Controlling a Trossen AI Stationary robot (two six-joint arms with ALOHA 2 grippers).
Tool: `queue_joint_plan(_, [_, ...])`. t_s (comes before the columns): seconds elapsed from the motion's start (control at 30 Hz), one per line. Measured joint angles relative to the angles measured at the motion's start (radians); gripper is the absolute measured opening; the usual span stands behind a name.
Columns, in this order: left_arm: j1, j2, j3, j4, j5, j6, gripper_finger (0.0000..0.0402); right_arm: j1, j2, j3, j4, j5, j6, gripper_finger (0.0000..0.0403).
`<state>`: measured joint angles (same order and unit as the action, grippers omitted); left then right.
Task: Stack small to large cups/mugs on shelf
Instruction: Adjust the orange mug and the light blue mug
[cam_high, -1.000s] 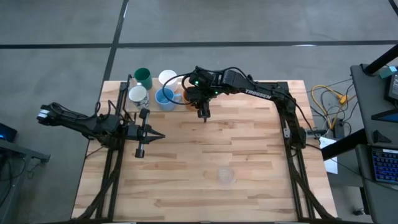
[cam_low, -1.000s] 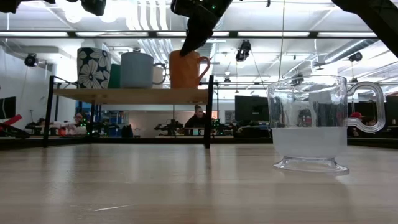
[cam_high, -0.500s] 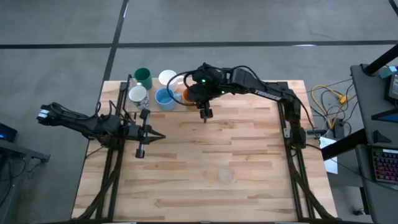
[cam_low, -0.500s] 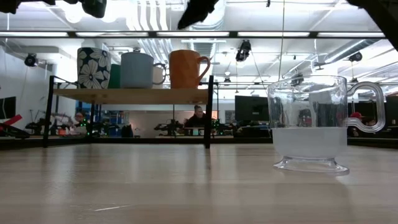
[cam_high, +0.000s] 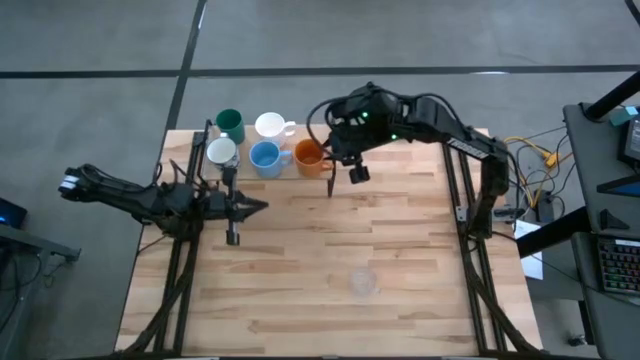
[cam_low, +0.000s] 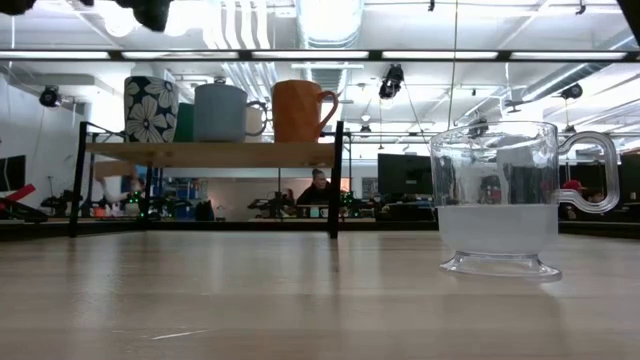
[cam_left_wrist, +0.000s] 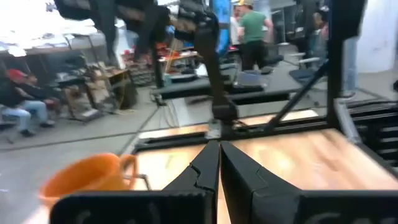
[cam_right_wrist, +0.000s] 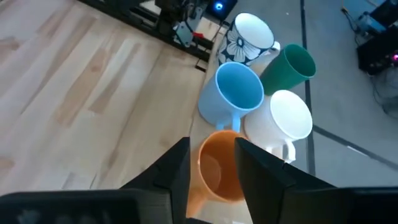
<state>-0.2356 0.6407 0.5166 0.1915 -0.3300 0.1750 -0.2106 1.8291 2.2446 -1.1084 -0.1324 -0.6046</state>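
Five cups stand upright in a cluster on the shelf (cam_low: 210, 153) at the table's far left: dark green (cam_high: 230, 124), white with a handle (cam_high: 270, 126), white with a dark flower print (cam_high: 221, 152), light blue (cam_high: 264, 157) and orange with a handle (cam_high: 309, 154). No silver-grey cup shows. The clear cup (cam_high: 362, 283) stands on its foot on the tabletop near the middle front. My right gripper (cam_high: 356, 173) is open and empty, raised just right of the orange cup (cam_right_wrist: 214, 168). My left gripper (cam_high: 262, 206) is shut and empty, in front of the shelf.
The shelf's black frame posts (cam_low: 337, 180) stand at its corners. The wooden tabletop (cam_high: 400, 240) lies bare between the shelf and the clear cup (cam_low: 497, 205). People sit and stand in the room beyond the table.
My right gripper has risen away from the orange cup's rim, gone up out of the low view, and moved toward the table's right edge. The orange cup has stayed upright on the shelf. My left gripper has shifted a little toward the far edge.
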Motion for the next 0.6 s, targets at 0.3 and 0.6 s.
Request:
queue_joint_plan(0.3, [0.000,0.058,0.153,-0.161,-0.041,0.049,0.0000,-0.042,-0.040,-0.129,0.065,-0.028,-0.061,0.0101])
queue_joint_plan(0.6, [0.001,0.148,0.325,-0.424,-0.078,0.025,0.0000,-0.058,-0.158,-0.350,0.246,-0.035,-0.085,0.0081])
